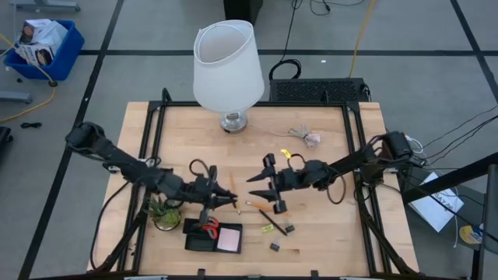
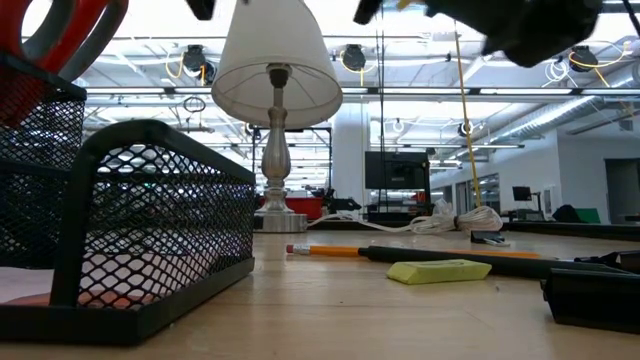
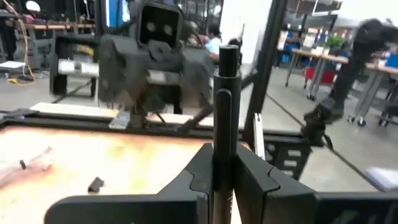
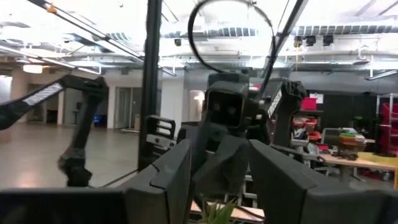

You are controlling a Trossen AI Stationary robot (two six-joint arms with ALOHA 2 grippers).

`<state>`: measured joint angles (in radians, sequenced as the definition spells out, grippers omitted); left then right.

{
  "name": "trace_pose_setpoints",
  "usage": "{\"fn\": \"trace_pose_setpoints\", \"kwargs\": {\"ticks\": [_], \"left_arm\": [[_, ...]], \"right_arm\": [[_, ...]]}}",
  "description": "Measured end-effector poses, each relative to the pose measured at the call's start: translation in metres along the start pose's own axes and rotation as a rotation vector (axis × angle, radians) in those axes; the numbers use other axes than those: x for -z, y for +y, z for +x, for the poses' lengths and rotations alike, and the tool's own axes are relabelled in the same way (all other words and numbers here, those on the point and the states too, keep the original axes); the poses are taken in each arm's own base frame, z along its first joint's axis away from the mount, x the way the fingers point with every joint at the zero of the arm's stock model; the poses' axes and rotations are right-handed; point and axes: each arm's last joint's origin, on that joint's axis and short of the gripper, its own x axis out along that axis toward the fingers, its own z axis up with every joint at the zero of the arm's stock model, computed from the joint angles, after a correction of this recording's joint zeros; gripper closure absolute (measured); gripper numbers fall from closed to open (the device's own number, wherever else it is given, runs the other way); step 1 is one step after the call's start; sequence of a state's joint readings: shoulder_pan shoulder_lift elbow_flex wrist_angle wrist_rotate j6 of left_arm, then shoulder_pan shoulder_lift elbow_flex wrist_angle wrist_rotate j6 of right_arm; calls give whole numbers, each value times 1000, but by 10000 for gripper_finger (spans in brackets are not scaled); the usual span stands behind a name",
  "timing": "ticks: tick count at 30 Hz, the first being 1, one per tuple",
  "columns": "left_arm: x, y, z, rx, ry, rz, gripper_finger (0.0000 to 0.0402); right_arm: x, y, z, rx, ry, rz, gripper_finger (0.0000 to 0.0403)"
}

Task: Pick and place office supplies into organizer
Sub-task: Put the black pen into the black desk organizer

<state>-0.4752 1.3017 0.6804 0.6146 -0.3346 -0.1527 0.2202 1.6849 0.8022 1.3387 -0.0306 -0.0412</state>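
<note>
The black mesh organizer (image 1: pixel 204 237) sits near the table's near edge and holds the red-handled scissors (image 1: pixel 210 225) and the pink sticky-note pad (image 1: pixel 229 239). My left gripper (image 1: pixel 232 202) hovers just beyond it, shut on a dark pen (image 3: pixel 225 106). My right gripper (image 1: pixel 272 185) faces it from the right, open and holding nothing. An orange pencil (image 1: pixel 255 205), a second dark pen (image 1: pixel 272 218), a pale yellow piece (image 2: pixel 440 270) and two black binder clips (image 1: pixel 289 228) lie on the table below the right gripper. My left gripper pinches the dark pen by its barrel (image 3: pixel 222 158), just below the clip, between the two fingers (image 3: pixel 261 177). The fingers lie level, pointing toward the table's right, across the pen. The pen stands upright, its capped end (image 3: pixel 228 56) sticking up above the fingers, lifted clear of the table.
A white-shaded lamp (image 1: pixel 228 70) stands at the table's far middle. The pale coiled cable bundle (image 1: pixel 307 138) lies right of it, with a small yellow item (image 1: pixel 284 154) nearby. A green potted plant (image 1: pixel 163 214) stands left of the organizer. Black rails (image 1: pixel 354 155) frame the table.
</note>
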Motion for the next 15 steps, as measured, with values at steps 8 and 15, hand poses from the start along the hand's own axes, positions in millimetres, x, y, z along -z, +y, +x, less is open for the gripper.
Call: {"fn": "trace_pose_setpoints", "kwargs": {"ticks": [8,15], "left_arm": [[3,-45,-26,61,25,28,355],[17,-75,-59,-44,121,76,364]], "right_arm": [[-15,3,-46,35,12,7,253],[-10,3,-64,66,55,31,253]]}}
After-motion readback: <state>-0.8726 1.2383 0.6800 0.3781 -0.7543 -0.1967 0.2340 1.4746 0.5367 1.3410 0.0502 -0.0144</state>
